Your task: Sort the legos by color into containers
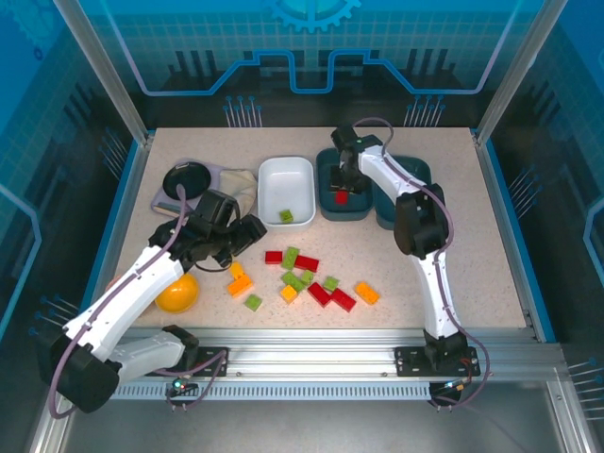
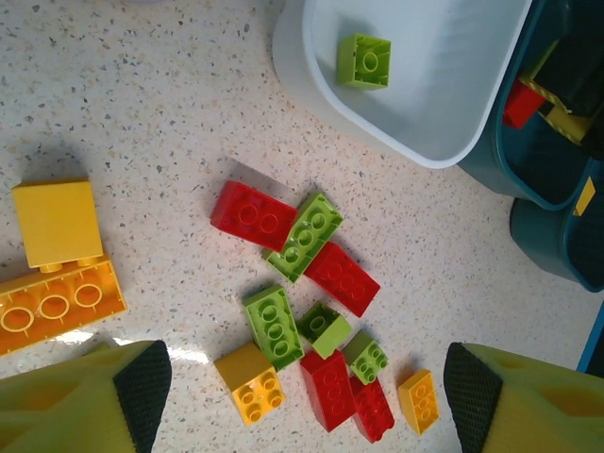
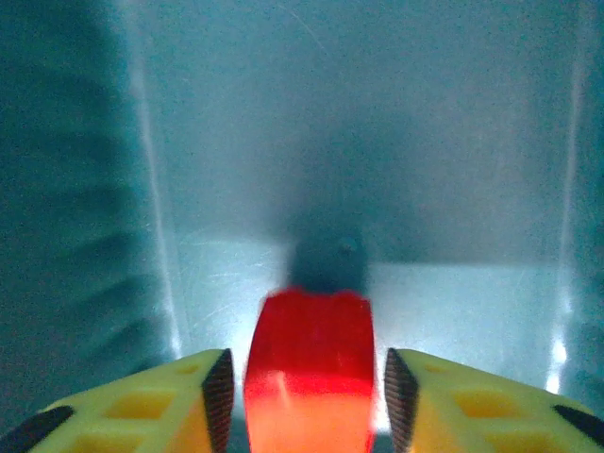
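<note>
The right claw [image 3: 309, 389] hangs low inside the left-hand teal tray [image 1: 345, 215], at the far side of the bench [image 1: 453, 226]. A red brick [image 3: 309, 349] sits between its pads. A thin gap seems to show on each side of the brick, and the brick looks blurred, so I cannot tell whether the claw grips it or has let it go.

The step in hand is probably setting this red brick down in the teal tray. To do it well, the claw should part only a little and stay over the middle of the tray floor, so that the brick drops flat and does not bounce onto the rim. Then it should lift straight up, clear of the tray walls, before swinging back.

The left claw [image 1: 243, 232] is wide open and empty, hovering above the left side of the loose pile [image 1: 304, 278] of red, green and orange bricks on the near part of the bench. One green brick [image 1: 285, 216] lies in the white tray [image 1: 286, 170], just left of the teal one.
</note>
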You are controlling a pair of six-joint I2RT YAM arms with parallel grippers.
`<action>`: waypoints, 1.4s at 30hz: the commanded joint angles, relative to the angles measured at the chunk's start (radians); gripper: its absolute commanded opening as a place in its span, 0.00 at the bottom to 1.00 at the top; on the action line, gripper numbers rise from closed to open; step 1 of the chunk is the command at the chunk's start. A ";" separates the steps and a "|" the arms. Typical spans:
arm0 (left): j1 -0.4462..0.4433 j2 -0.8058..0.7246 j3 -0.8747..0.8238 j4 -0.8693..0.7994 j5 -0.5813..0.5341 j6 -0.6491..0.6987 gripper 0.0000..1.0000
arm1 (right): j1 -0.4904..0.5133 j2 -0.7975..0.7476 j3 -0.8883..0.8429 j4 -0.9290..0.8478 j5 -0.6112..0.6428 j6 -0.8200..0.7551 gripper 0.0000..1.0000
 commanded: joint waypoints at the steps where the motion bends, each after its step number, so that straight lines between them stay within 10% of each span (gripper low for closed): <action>1: -0.005 -0.019 -0.035 -0.036 0.012 -0.032 0.79 | 0.008 -0.060 0.036 -0.042 -0.045 -0.044 0.56; 19: -0.032 0.274 0.007 0.046 0.084 0.071 0.74 | 0.305 -0.908 -1.006 0.409 -0.161 -0.264 0.68; 42: -0.038 -0.137 -0.213 -0.013 -0.019 -0.146 0.76 | 0.454 -0.367 -0.671 0.202 -0.014 -0.416 0.78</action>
